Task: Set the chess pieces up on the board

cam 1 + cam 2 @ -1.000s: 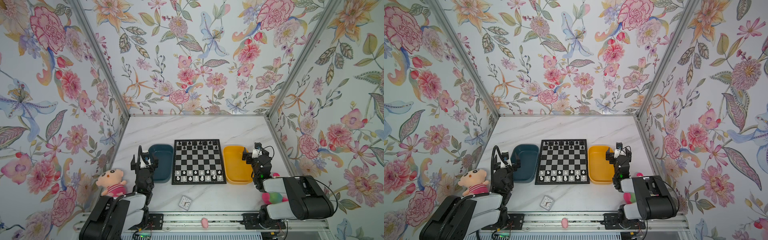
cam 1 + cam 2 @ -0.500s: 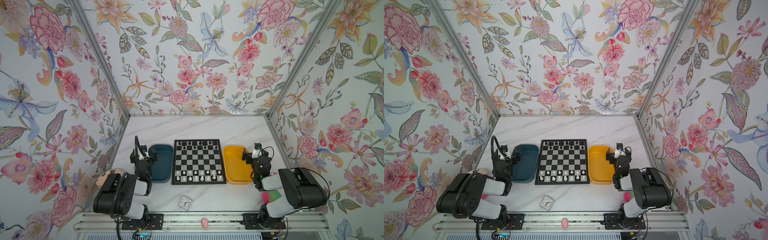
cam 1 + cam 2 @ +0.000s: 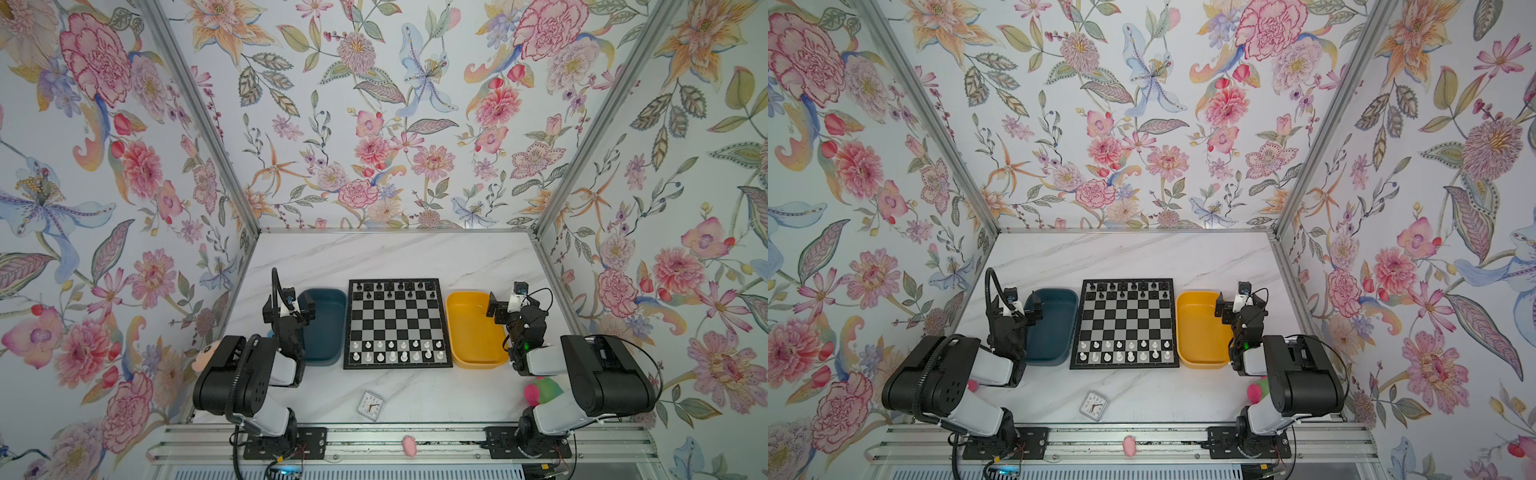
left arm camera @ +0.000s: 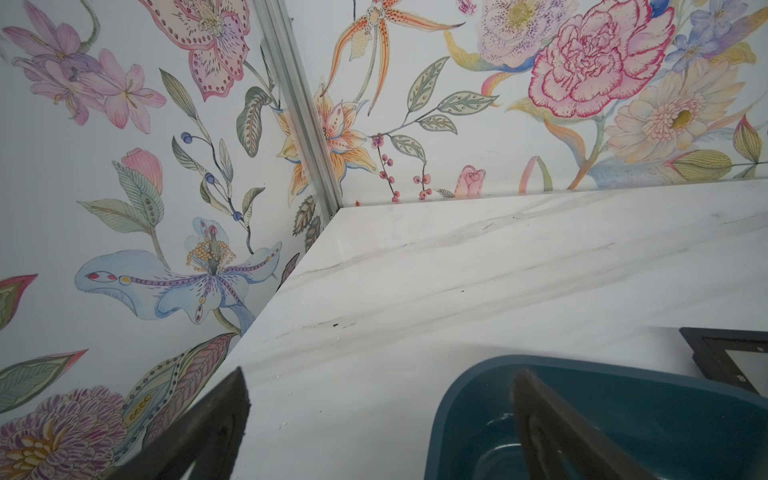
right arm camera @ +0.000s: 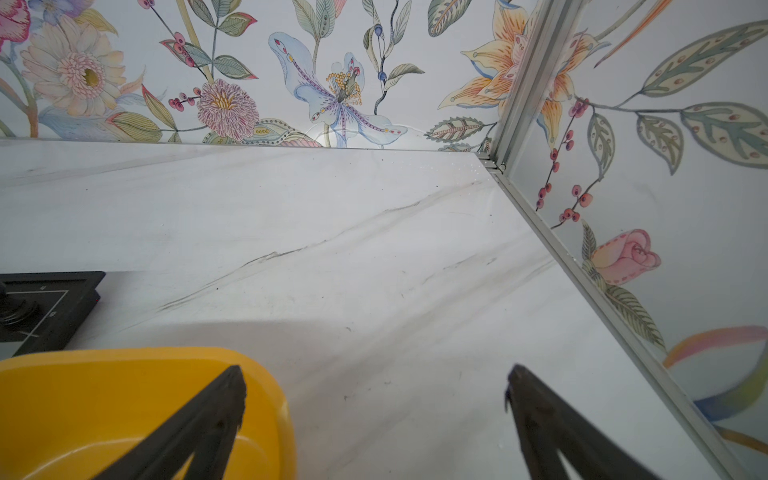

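Observation:
The board (image 3: 397, 321) (image 3: 1126, 320) lies flat in the middle of the table. White chess pieces (image 3: 392, 351) fill its two near rows. Black chess pieces (image 3: 395, 289) stand along its far rows. My left gripper (image 3: 287, 311) (image 4: 379, 372) hangs open over the left rim of the dark teal tray (image 3: 324, 332) (image 4: 623, 395), holding nothing. My right gripper (image 3: 513, 309) (image 5: 374, 368) is open and empty at the right edge of the yellow tray (image 3: 469, 332) (image 5: 104, 395). A board corner (image 5: 50, 299) with one black piece (image 5: 12, 309) shows in the right wrist view.
A small square clock (image 3: 371, 405) lies near the front edge. A plush toy (image 3: 203, 357) is half hidden behind my left arm. A pink and green ball (image 3: 540, 390) sits under my right arm. Flowered walls enclose three sides of the marble table (image 3: 395, 253).
Both arms have folded back with their elbows raised, and the left arm now covers most of the plush toy. Both grippers stay open beside their trays. The pieces have not moved.

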Tool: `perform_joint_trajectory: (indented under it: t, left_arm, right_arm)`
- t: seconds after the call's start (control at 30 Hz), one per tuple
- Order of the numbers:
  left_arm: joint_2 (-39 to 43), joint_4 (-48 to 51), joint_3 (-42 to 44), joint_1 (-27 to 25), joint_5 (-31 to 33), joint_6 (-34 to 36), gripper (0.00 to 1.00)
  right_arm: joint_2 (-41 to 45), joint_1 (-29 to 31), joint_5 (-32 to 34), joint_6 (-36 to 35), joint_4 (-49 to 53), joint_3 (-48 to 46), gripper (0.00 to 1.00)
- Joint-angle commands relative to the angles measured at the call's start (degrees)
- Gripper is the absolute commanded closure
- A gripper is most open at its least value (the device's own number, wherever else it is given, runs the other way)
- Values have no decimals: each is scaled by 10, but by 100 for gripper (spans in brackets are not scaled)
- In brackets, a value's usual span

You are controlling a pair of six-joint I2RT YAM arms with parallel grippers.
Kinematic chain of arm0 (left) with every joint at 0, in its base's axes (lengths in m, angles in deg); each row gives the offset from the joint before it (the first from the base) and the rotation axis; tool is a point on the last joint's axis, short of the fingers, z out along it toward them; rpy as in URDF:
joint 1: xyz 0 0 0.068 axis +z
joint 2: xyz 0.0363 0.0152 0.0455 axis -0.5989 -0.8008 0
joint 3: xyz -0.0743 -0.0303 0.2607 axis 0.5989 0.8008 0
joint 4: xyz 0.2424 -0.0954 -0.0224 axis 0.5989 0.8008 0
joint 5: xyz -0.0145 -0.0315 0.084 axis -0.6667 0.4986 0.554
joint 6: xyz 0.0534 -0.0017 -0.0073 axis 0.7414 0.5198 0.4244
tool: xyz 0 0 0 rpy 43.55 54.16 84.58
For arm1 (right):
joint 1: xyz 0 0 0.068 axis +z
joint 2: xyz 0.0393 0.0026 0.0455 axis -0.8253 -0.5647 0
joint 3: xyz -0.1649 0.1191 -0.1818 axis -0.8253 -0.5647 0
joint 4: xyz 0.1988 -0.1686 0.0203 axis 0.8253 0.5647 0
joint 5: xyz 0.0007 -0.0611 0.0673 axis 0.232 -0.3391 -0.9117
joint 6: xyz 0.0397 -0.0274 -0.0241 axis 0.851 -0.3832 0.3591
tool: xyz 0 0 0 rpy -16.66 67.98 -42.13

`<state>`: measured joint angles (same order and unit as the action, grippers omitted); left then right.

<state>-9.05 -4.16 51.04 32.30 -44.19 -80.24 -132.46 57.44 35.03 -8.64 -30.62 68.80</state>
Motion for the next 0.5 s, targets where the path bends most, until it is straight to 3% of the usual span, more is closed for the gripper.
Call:
perform_joint_trajectory:
  t: [0.0, 0.47]
  left_arm:
    - [-3, -14, -8, 2, -5, -1, 1]
    - [-4, -11, -10, -5, -2, 6, 1]
  right_arm:
    - [3, -2, -14, 12, 12, 8, 1]
    - [4, 0, -13, 10, 10, 8, 1]
